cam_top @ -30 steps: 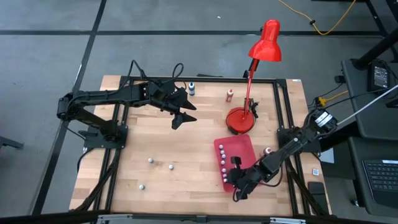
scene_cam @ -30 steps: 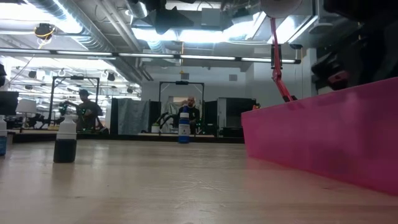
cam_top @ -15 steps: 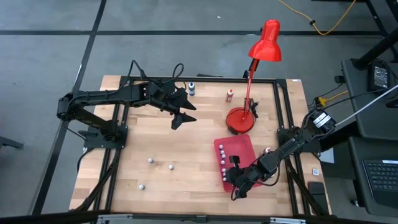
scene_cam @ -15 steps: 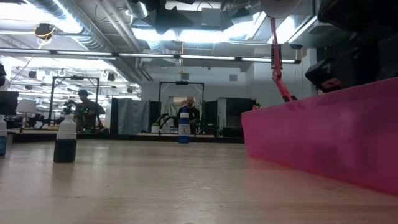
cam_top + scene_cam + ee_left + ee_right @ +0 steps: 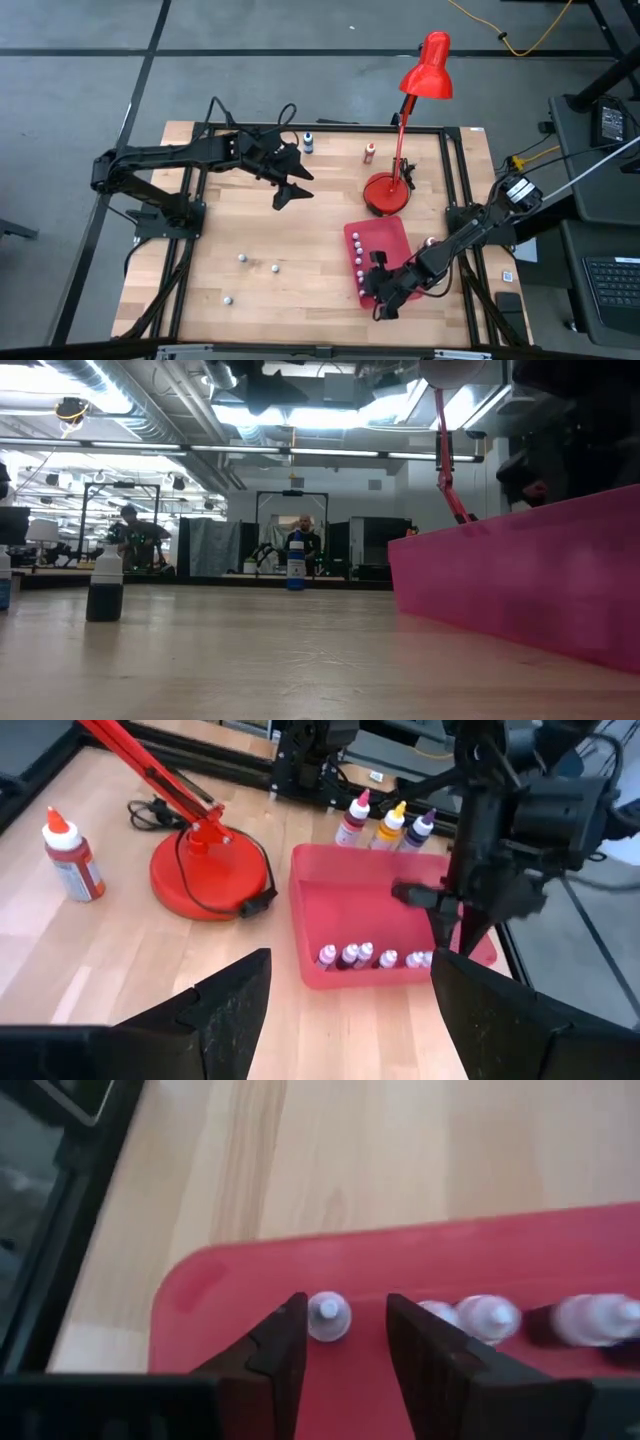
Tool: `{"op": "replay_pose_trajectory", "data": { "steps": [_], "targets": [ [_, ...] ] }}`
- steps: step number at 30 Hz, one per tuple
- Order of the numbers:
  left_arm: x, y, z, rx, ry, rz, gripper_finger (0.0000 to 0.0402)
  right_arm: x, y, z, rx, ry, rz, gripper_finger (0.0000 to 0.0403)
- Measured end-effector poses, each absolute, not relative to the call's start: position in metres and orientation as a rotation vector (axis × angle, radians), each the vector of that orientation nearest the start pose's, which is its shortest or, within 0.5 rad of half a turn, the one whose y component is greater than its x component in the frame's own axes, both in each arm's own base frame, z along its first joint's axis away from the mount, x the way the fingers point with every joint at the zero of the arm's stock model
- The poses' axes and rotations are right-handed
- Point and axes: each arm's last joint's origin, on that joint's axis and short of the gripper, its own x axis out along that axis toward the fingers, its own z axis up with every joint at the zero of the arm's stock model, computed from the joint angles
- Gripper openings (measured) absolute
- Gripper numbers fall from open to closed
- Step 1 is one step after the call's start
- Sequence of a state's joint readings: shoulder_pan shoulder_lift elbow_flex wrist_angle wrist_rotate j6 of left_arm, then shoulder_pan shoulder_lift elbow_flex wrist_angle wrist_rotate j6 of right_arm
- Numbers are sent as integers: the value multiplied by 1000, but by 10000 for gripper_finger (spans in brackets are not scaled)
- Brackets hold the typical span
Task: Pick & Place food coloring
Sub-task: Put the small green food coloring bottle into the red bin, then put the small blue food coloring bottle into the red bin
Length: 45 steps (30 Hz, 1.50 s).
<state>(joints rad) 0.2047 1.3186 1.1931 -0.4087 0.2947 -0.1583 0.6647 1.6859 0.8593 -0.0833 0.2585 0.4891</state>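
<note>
Over the red tray [image 5: 250, 1280], my right gripper [image 5: 345, 1342] stands part open, a small bottle [image 5: 328, 1318] upright between its fingers, apparently just released. Next I should lift clear. Left gripper [image 5: 287, 187] waits open.

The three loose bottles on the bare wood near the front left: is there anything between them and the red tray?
Nothing visible. In the high view the three loose bottles lie on open wood, and the board between them and the red tray is bare. The right gripper hangs over the tray's near corner.
</note>
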Motion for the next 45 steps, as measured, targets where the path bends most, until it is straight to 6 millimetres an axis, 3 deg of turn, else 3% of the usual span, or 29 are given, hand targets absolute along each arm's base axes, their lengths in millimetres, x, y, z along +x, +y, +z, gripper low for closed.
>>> {"op": "replay_pose_trajectory", "data": {
  "steps": [7, 15, 23, 30, 40, 45],
  "targets": [
    [257, 45, 346, -238, 604, 19, 269, 252, 186, 171, 56, 813, 128, 129],
    [217, 38, 350, -252, 572, 58, 269, 241, 177, 192, 80, 812, 109, 125],
    [169, 21, 318, -402, 543, 256, 269, 233, 167, 219, 97, 706, 51, 125],
    [145, -2, 286, -490, 556, 390, 269, 231, 158, 232, 123, 663, 38, 125],
    [129, -27, 245, -187, 864, 183, 269, 231, 160, 234, 37, 676, 152, 129],
    [128, -34, 224, -141, 901, 80, 269, 233, 162, 238, 10, 631, 195, 154]
  ]
}}
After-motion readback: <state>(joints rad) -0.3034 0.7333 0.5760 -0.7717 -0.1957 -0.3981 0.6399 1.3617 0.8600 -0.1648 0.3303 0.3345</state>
